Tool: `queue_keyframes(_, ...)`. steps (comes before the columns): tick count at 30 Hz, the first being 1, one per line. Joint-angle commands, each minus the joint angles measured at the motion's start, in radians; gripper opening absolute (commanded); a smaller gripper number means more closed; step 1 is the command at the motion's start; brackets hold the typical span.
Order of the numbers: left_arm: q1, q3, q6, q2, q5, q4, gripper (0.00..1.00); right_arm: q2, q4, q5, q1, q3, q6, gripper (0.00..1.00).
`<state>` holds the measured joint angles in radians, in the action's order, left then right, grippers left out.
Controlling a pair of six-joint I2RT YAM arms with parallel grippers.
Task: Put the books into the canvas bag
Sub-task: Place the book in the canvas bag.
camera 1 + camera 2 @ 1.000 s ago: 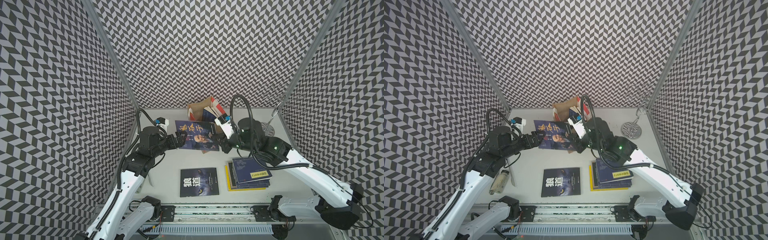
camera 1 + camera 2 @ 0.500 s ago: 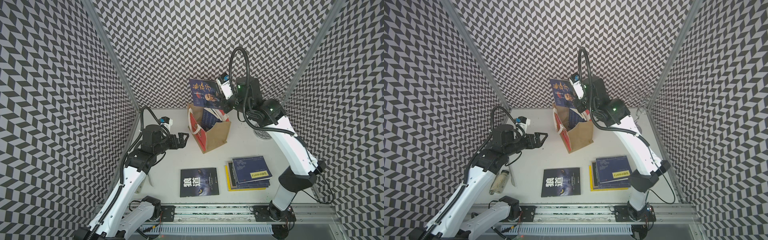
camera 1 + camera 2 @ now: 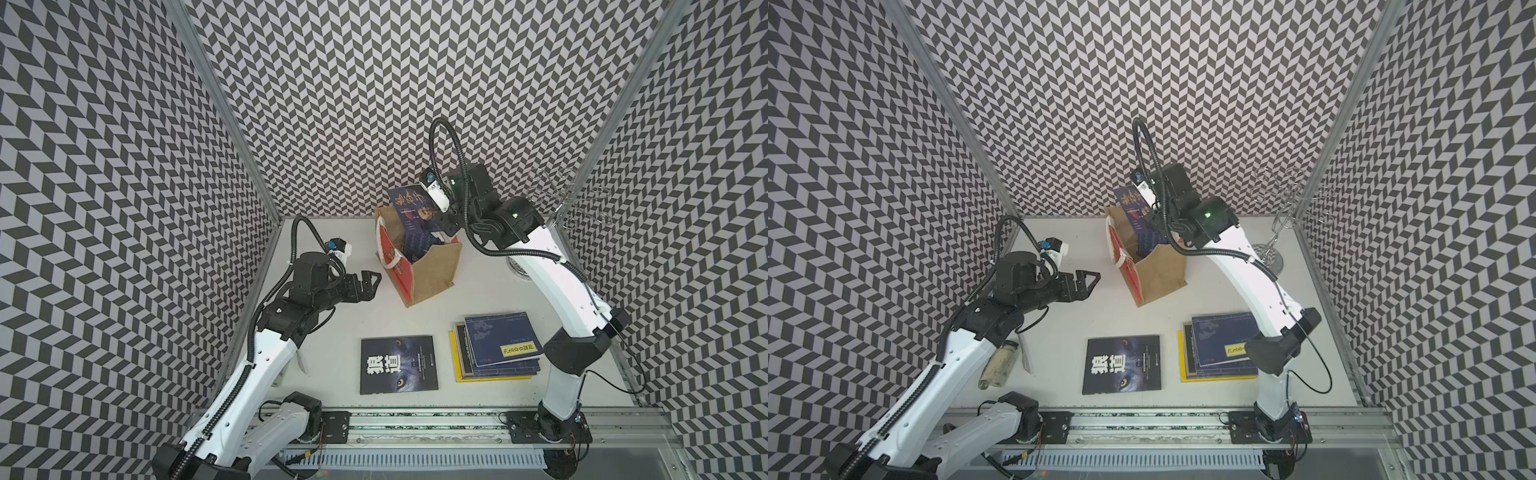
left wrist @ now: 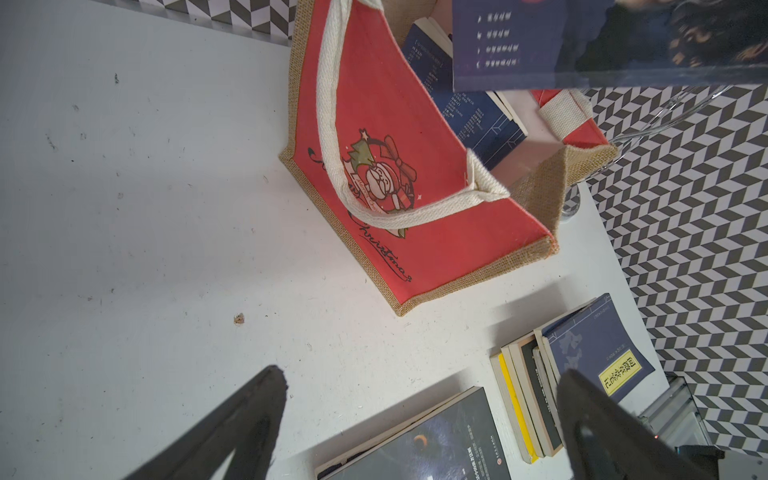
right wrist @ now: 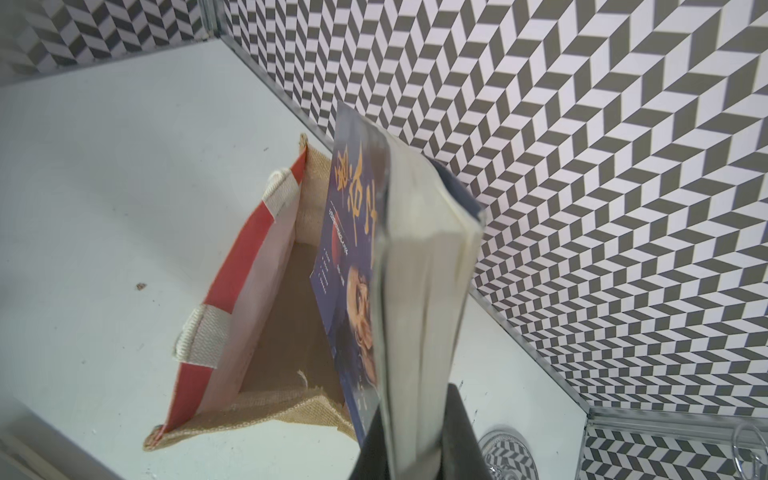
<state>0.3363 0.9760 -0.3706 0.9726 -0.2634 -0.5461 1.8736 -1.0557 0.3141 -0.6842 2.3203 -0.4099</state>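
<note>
Right end effector (image 5: 409, 440) clamped on navy book (image 3: 411, 208), held upright over canvas bag (image 3: 432, 266) mouth, lower edge above rim. Left end effector (image 3: 371, 282) spread wide, empty, at bag's 9 o'clock, apart. Bag at table (image 3: 332, 324) 12 o'clock. Wolf-eye book (image 3: 398, 365) at 6 o'clock; book stack (image 3: 496, 349) at 5 o'clock.

White table (image 3: 340, 320) with canvas bag (image 3: 432, 266), wolf-eye book (image 3: 398, 365), book stack (image 3: 496, 351).

black book (image 3: 398, 365): "狼道" | canvas bag (image 4: 415, 232): "Christmas"
</note>
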Motion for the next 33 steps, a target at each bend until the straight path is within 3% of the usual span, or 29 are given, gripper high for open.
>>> queue_keyframes(1, 0.007, -0.013, 0.017, -0.005, 0.01, 0.03, 1.0, 0.017, 0.104, 0.034, -0.01, 0.015, -0.035, 0.0)
queue_keyframes(8, 0.02, -0.022, 0.028, -0.009, 0.036, 0.026, 1.0, 0.073, 0.075, 0.015, -0.031, 0.032, -0.055, 0.0)
queue_keyframes(17, 0.033, -0.022, 0.035, -0.01, 0.058, 0.025, 0.99, 0.156, 0.084, 0.098, -0.027, 0.008, -0.089, 0.0)
queue_keyframes(33, 0.053, -0.008, 0.042, 0.021, 0.076, 0.028, 1.0, 0.334, 0.116, 0.111, 0.029, 0.045, -0.124, 0.0)
